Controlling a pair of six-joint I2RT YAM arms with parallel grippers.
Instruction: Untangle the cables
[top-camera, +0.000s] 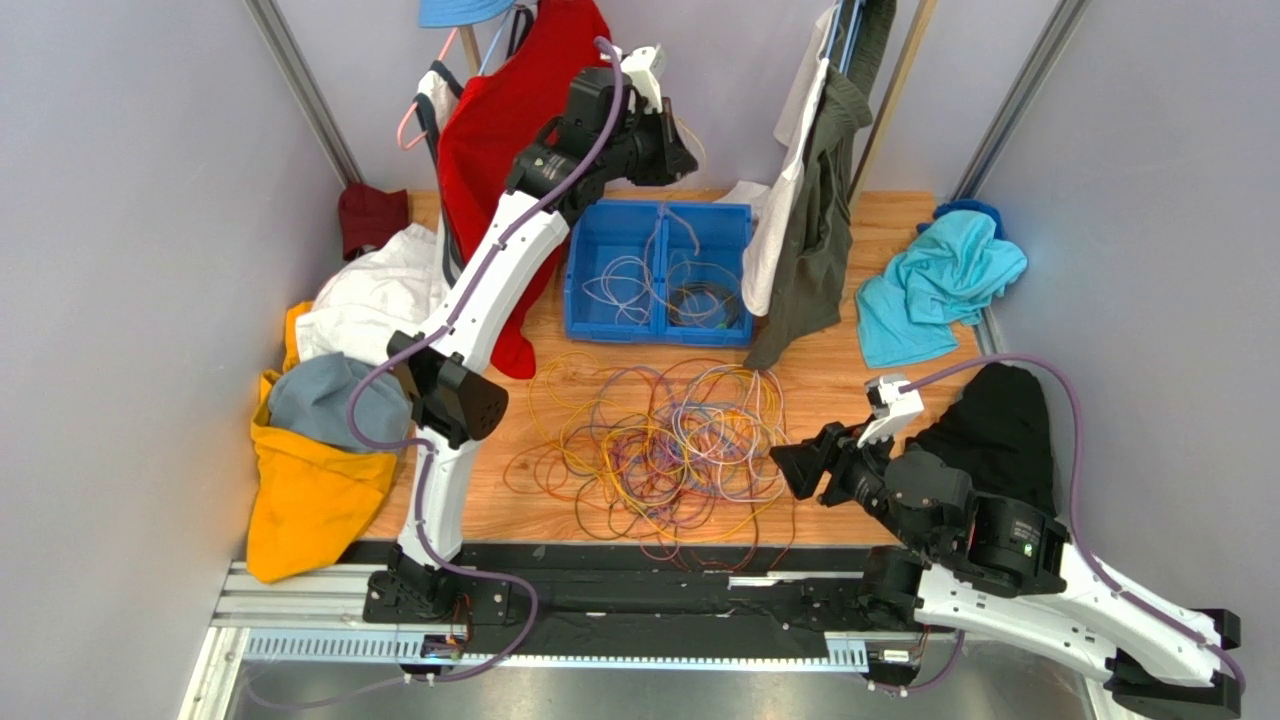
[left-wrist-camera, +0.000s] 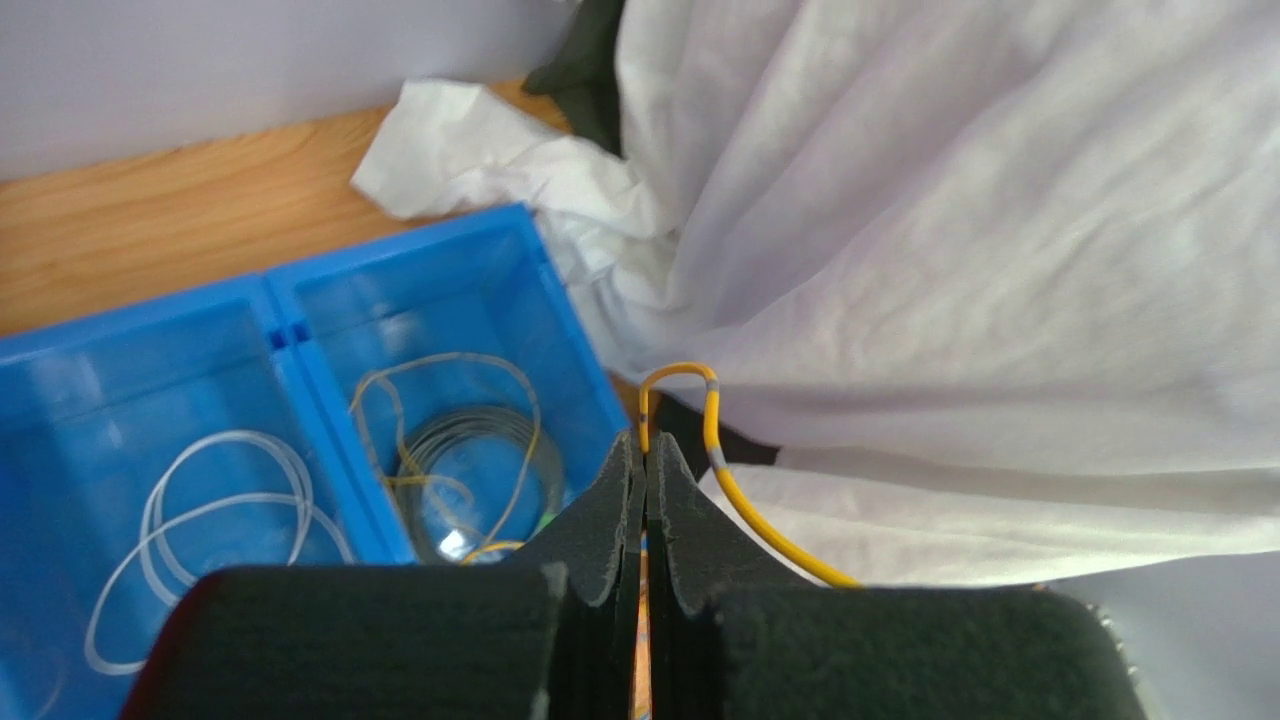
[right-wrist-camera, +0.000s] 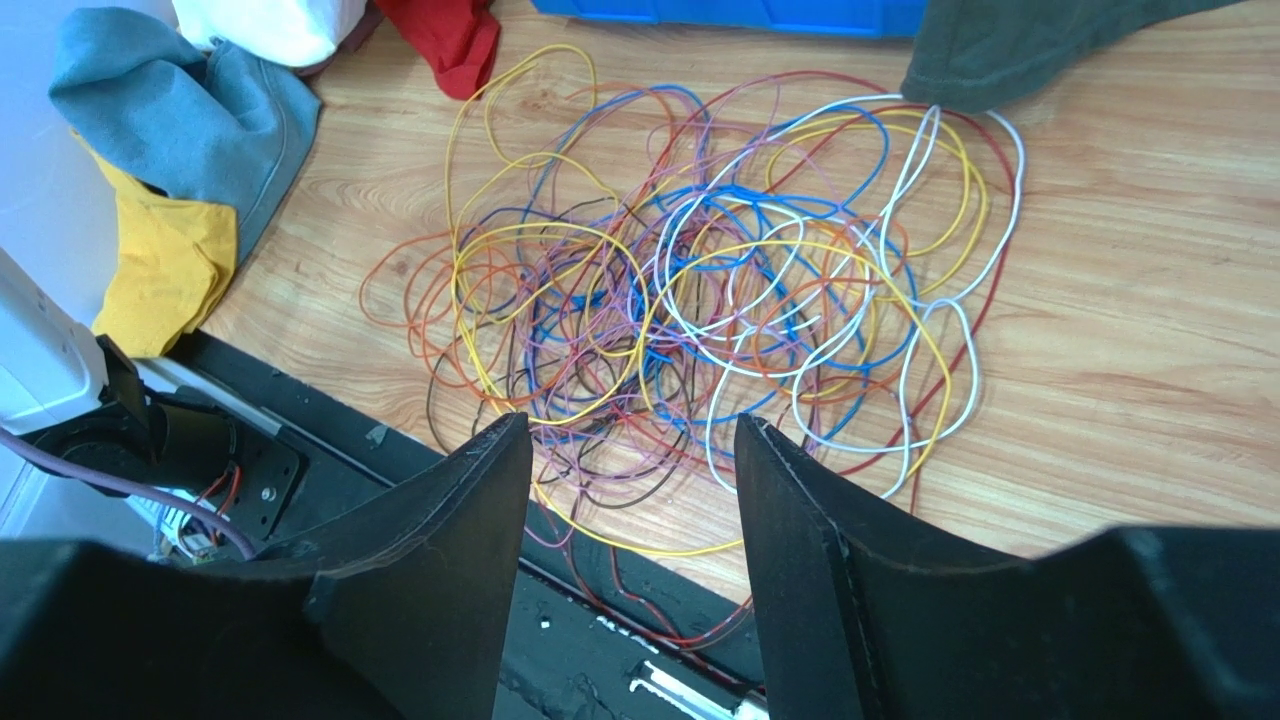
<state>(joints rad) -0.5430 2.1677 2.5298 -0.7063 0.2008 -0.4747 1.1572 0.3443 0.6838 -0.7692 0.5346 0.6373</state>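
Observation:
A tangled heap of thin cables (top-camera: 669, 443), orange, yellow, purple, red, blue and white, lies on the wooden table in front of the blue bin; it also shows in the right wrist view (right-wrist-camera: 706, 300). My left gripper (top-camera: 676, 150) is raised above the back of the bin, shut on a yellow cable (left-wrist-camera: 729, 480) that loops out past its fingertips. My right gripper (top-camera: 793, 462) is open and empty, hovering just right of the heap near the table's front edge; in its own view (right-wrist-camera: 631, 435) the jaws stand wide apart over the heap's near edge.
A blue two-compartment bin (top-camera: 589, 255) holds white cable loops on the left and coiled cables on the right (left-wrist-camera: 466, 465). Clothes hang behind and lie around: red, white cloth (left-wrist-camera: 962, 270), grey, teal (top-camera: 939, 278), yellow and black. A black rail (top-camera: 646, 593) runs along the front.

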